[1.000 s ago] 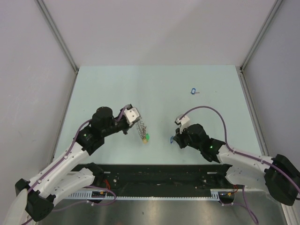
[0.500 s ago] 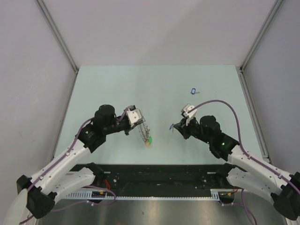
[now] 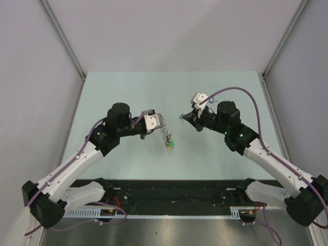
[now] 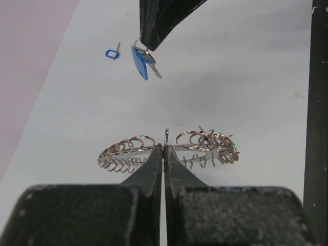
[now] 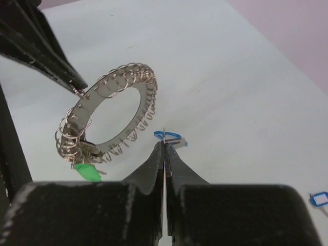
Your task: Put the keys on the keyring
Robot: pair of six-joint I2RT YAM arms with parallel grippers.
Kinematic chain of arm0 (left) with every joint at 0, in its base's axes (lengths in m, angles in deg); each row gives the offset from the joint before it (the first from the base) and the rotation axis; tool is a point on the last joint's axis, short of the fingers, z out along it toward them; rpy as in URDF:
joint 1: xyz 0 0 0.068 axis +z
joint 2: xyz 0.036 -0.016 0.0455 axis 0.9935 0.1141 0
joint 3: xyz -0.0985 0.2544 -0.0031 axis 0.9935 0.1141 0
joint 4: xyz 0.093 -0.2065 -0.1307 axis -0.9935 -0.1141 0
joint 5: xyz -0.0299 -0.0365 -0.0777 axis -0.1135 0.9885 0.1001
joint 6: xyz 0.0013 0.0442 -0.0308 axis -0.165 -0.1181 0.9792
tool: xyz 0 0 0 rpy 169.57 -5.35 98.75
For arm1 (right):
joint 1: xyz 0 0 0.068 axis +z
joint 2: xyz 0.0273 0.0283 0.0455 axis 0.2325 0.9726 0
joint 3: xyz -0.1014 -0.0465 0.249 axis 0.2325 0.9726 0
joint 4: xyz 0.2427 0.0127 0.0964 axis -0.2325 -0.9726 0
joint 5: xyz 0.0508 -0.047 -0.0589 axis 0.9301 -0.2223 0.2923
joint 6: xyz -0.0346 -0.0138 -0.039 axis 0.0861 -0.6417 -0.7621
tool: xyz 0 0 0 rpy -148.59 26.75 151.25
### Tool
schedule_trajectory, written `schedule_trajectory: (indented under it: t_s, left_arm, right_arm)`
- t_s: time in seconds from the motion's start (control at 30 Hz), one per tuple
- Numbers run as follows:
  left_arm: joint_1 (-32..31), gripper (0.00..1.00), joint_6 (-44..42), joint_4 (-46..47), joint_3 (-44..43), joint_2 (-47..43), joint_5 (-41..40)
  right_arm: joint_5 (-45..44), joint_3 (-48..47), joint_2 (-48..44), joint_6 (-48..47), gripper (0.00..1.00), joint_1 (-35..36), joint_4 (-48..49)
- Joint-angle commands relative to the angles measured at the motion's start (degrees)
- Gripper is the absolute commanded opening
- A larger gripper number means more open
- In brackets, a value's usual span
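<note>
Above the table [image 3: 128,92], my left gripper [image 4: 164,148] pinches the keyring [image 4: 128,149] aloft. My right gripper [image 5: 164,146], facing it, clamps one blue key [image 5: 171,138] near the ring. A second key [image 4: 111,53] lies on the table beyond.

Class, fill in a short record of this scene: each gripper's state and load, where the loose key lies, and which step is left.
left gripper: shut on keyring, lifted off table
right gripper: shut on blue-tagged key
loose key: lying on table, blue tag
gap: blue-tagged key and keyring apart
step left: thread blue-tagged key onto keyring
</note>
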Motion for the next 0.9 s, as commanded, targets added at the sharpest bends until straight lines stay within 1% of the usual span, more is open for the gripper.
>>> schedule_trajectory:
  t_s: [0.0, 0.07, 0.17, 0.37, 0.53, 0.73, 0.87]
  left_arm:
    - [0.4, 0.0, -4.5, 3.7, -1.3, -0.2, 3.8]
    - [0.4, 0.0, -5.1, 4.2, -0.1, -0.4, 4.2]
    - [0.4, 0.0, -5.5, 5.1, 1.2, -0.6, 4.2]
    - [0.3, 0.0, -3.7, 6.2, 3.5, -1.0, 6.7]
    - [-0.9, 0.0, -5.1, 7.1, 5.6, -1.0, 5.4]
    - [-3.2, 0.0, -5.5, 4.3, 4.2, 2.3, 4.8]
    - [-3.6, 0.0, -5.5, 4.1, 4.3, 2.2, 4.5]
  right_arm:
    - [7.1, -2.1, -0.1, -5.3, 0.0, -0.2, -4.1]
    - [9.1, -1.6, -0.2, -6.0, 0.0, 0.1, -4.8]
    - [8.8, 0.5, -1.3, -6.9, 0.0, 1.9, -3.7]
    - [6.3, 4.9, -3.5, -7.8, 0.0, 4.3, 1.7]
    - [4.5, 9.6, -5.9, -8.0, 0.0, 6.9, 7.1]
    - [3.2, 9.7, -5.6, -8.6, 0.0, 9.0, 7.0]
    - [2.5, 9.7, -4.8, -9.2, 0.0, 9.7, 6.6]
